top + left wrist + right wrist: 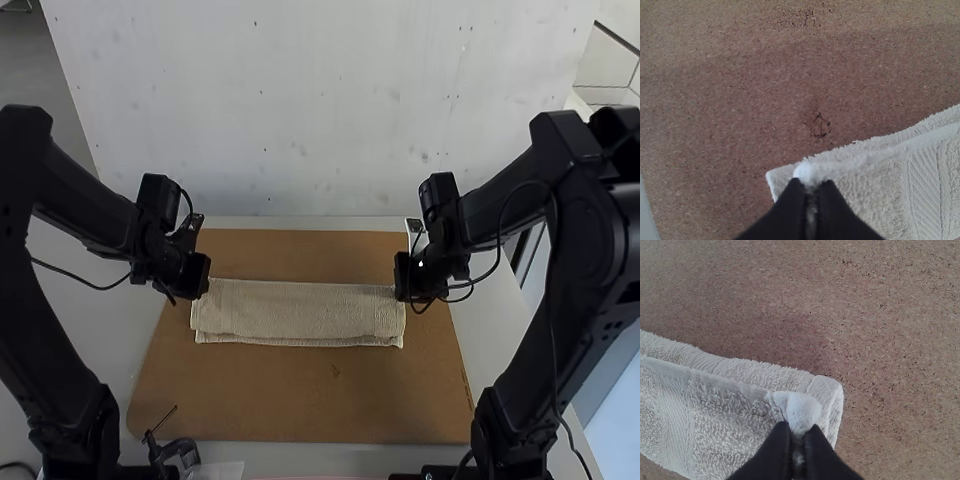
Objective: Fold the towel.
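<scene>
Left gripper (811, 187) and right gripper (798, 432) each pinch a far corner of the layered towel (300, 312) on the board (300, 400); we recommend moving level together, evenly taut.

brown board (300, 405) on pale table (120, 325)

On the near side of the towel (300, 312), the board (300, 390) gives a broad strip where a hand can pass. At the towel's two ends, the left pincer (203, 284) and the right pincer (402, 286) stand in the way.
</scene>
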`<state>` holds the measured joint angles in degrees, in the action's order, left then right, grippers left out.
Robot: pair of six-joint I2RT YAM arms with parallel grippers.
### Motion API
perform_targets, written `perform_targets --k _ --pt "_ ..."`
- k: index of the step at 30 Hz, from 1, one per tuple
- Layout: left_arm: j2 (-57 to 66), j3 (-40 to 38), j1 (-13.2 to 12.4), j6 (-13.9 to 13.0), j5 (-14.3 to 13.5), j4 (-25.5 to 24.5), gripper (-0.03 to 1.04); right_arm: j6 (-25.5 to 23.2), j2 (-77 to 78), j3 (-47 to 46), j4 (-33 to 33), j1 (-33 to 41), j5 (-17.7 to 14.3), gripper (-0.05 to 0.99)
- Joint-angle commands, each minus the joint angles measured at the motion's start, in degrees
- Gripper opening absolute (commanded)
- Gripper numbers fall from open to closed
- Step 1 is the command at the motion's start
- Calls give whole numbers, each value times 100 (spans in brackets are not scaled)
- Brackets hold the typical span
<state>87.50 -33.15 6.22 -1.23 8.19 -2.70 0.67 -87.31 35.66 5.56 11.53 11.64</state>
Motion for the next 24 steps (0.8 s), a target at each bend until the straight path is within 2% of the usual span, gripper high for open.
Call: perform_targets --k 1,24 --pt "144 -104 -200 -8 -195 50 2 21 -102 20 -126 51 -276 2" --pt "566 -201 -156 -26 -186 604 5 4 -647 196 -671 95 -329 2"
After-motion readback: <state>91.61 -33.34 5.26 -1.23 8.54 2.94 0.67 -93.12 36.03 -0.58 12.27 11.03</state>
